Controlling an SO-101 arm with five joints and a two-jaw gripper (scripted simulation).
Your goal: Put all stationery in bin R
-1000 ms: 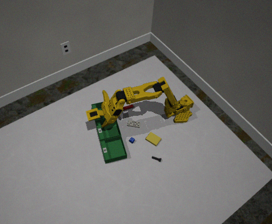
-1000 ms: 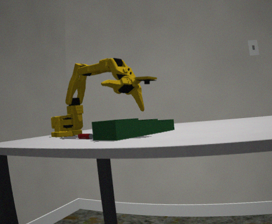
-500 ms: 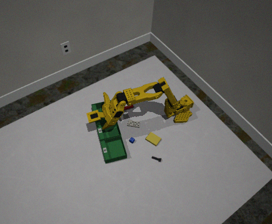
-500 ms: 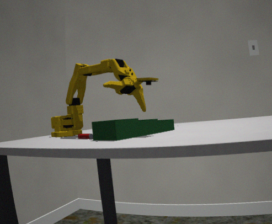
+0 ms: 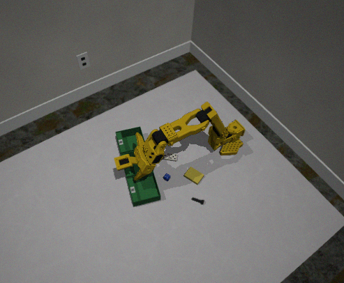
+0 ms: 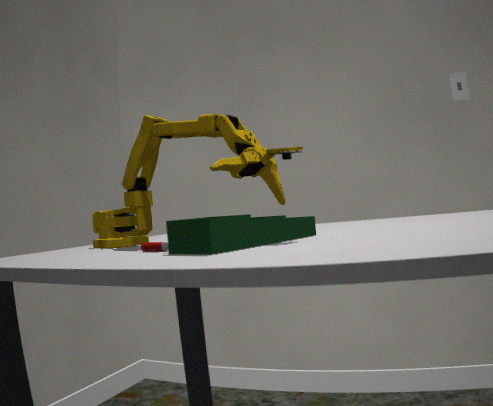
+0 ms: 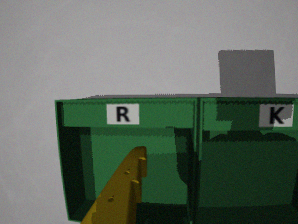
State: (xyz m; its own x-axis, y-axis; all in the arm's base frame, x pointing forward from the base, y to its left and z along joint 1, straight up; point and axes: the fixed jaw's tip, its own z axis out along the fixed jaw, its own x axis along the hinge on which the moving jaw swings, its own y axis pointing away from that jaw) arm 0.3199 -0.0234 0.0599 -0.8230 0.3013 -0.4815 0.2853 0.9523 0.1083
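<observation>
A green row of bins (image 5: 138, 169) lies on the white table. My gripper (image 5: 141, 168) hangs open and empty above its near end. In the wrist view my yellow finger (image 7: 113, 216) points over the compartment marked R (image 7: 127, 169), which looks empty. The compartment marked K (image 7: 246, 176) is beside it on the right. A yellow note pad (image 5: 193, 175) lies flat on the table to the right of the bins. A red marker (image 6: 153, 246) lies on the table between the arm's base and the bins. From the side, my gripper (image 6: 250, 182) is well above the bins (image 6: 241, 232).
A white domino (image 5: 171, 157) lies under the arm. A black bolt (image 5: 197, 200) lies nearer the front. The arm's base (image 5: 225, 137) stands at the right.
</observation>
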